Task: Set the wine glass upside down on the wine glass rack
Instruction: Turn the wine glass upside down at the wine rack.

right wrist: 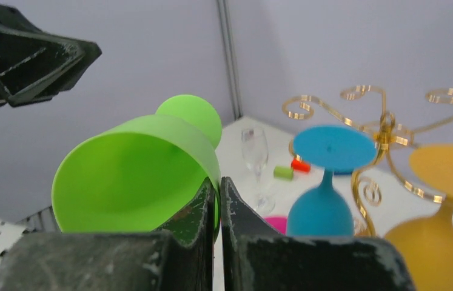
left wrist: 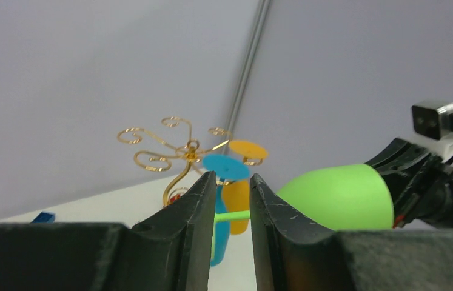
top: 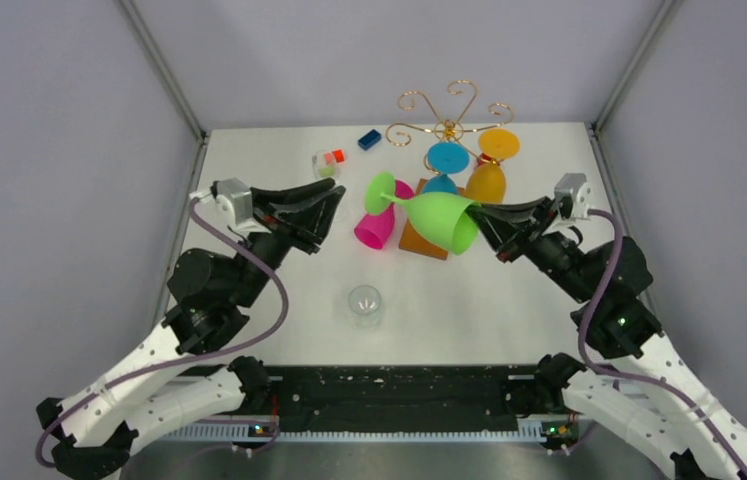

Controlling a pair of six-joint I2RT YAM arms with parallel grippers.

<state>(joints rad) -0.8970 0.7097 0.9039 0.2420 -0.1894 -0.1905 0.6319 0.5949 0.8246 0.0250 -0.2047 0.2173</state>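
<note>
A green wine glass (top: 444, 220) hangs on its side above the table, foot pointing left. My right gripper (top: 479, 212) is shut on its rim; in the right wrist view the fingers (right wrist: 218, 182) pinch the bowl wall (right wrist: 133, 176). My left gripper (top: 334, 205) stands just left of the foot with its jaws a narrow gap apart. In the left wrist view the green stem (left wrist: 236, 215) shows across the gap beyond the fingertips (left wrist: 231, 177). The gold wine glass rack (top: 449, 110) stands behind, with a blue glass (top: 446, 160) and an orange glass (top: 489, 170) hanging upside down on it.
A pink glass (top: 379, 225) lies on its side beside the rack's wooden base (top: 419, 242). A clear glass (top: 364, 305) stands near the table's middle front. A blue block (top: 369, 139) and small coloured pieces (top: 329, 160) lie at the back left.
</note>
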